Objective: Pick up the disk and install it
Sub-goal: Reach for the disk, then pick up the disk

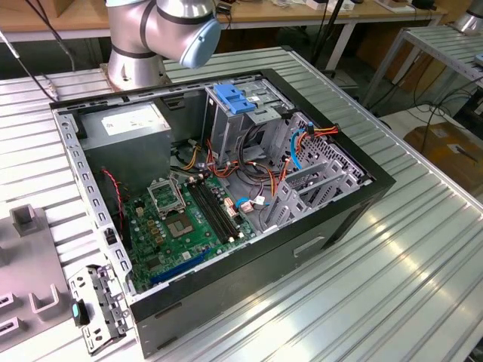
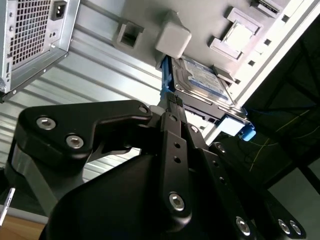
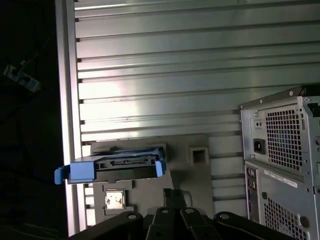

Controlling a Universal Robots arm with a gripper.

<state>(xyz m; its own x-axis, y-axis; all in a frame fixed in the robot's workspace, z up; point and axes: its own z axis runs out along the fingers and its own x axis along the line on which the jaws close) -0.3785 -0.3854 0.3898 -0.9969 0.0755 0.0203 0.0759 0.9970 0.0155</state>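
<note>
My pincer (image 2: 172,100) is drawn shut, its tips pressed together with nothing between them. The disk (image 2: 205,75) rests on a grey plate (image 2: 210,15) on the ridged metal worktop (image 2: 100,65), its white-and-blue label showing and blue rails (image 2: 163,75) along its sides. In the second wrist view my tips point at the disk's near rail. In the first wrist view the disk (image 3: 120,167) shows end-on, and a strip of plate (image 3: 200,190) lies between it and the pincer (image 3: 174,196). The computer case (image 3: 280,165) stands beside the plate, its vented back toward me.

In the exterior view my arm (image 1: 162,26) rises at the upper middle. The case (image 1: 339,219) lies open at the centre. Inside it, the power supply (image 1: 124,124) sits toward the exterior view's left, the motherboard (image 1: 189,219) lower down, and a blue latch (image 1: 232,99) tops the drive cage (image 1: 226,132).
</note>
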